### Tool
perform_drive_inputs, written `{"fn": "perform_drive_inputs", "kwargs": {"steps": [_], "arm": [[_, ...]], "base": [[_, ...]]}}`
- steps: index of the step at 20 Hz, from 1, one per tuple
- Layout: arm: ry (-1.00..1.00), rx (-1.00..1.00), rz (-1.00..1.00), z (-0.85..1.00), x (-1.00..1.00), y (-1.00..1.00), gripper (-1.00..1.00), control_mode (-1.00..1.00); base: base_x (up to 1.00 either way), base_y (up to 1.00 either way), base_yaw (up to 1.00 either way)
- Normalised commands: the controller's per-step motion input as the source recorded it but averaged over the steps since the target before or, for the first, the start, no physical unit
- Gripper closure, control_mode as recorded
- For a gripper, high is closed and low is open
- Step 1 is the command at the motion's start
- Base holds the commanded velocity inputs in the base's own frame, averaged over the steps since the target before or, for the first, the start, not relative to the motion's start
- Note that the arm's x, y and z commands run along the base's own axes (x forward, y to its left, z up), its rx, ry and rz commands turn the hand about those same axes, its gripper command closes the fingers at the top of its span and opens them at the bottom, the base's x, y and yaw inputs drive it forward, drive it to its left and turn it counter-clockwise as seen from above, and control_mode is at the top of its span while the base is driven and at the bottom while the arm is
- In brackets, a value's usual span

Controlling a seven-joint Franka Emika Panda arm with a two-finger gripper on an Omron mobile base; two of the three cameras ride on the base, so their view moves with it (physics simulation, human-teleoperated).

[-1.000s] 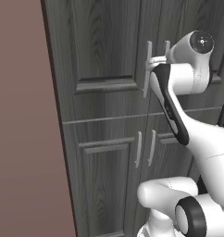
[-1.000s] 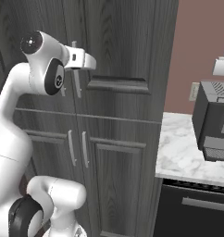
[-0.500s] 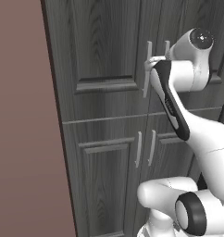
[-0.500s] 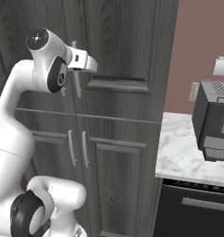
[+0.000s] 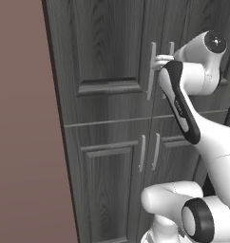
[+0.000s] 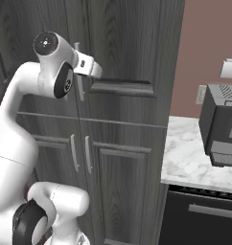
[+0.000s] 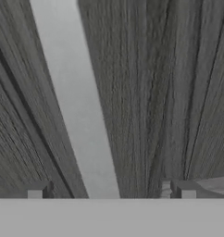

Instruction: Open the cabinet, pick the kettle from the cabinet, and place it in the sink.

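Observation:
The tall dark grey cabinet (image 5: 107,57) stands with its doors closed. My gripper (image 5: 157,61) is up at the pair of long silver bar handles (image 5: 151,71) where the upper doors meet. In the hand view my gripper (image 7: 110,190) is open, and a silver handle (image 7: 77,102) runs slantwise between the two fingertips (image 7: 37,190), untouched by either. From the right base view the hand (image 6: 89,66) sits against the same handle (image 6: 79,88). The kettle is hidden behind the closed doors. The sink is out of view.
Below are shorter dark grey doors with small handles (image 5: 149,153). A brown wall (image 5: 22,142) borders the cabinet on the left. To the right lies a white marble counter (image 6: 190,153) with a dark appliance (image 6: 222,124) above a black drawer front (image 6: 204,215).
The arm has shifted slightly, bringing the hand a little closer to the handles. The jaws stay open and the doors have not moved.

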Motion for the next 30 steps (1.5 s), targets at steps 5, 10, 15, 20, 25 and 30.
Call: {"fn": "perform_drive_inputs", "kwargs": {"steps": [5, 10, 15, 20, 25, 30], "arm": [[-0.11, 0.14, 0.00, -0.34, 0.16, 0.06, -1.00, -1.00], [-0.01, 0.10, 0.00, -0.25, 0.29, 0.01, -1.00, -1.00], [0.00, 0.04, 0.01, -0.20, 0.38, 0.08, -1.00, -1.00], [0.01, 0.00, 0.01, -0.25, 0.37, 0.24, -1.00, -1.00], [0.08, 0.00, 0.05, -0.29, 0.39, 0.25, -1.00, -1.00], [0.13, 0.00, 0.07, -0.37, 0.44, 0.22, -1.00, -1.00]], "base": [[0.00, 0.00, 0.00], [0.00, 0.00, 0.00], [0.00, 0.00, 0.00], [0.00, 0.00, 0.00], [0.00, 0.00, 0.00], [0.00, 0.00, 0.00]]}}
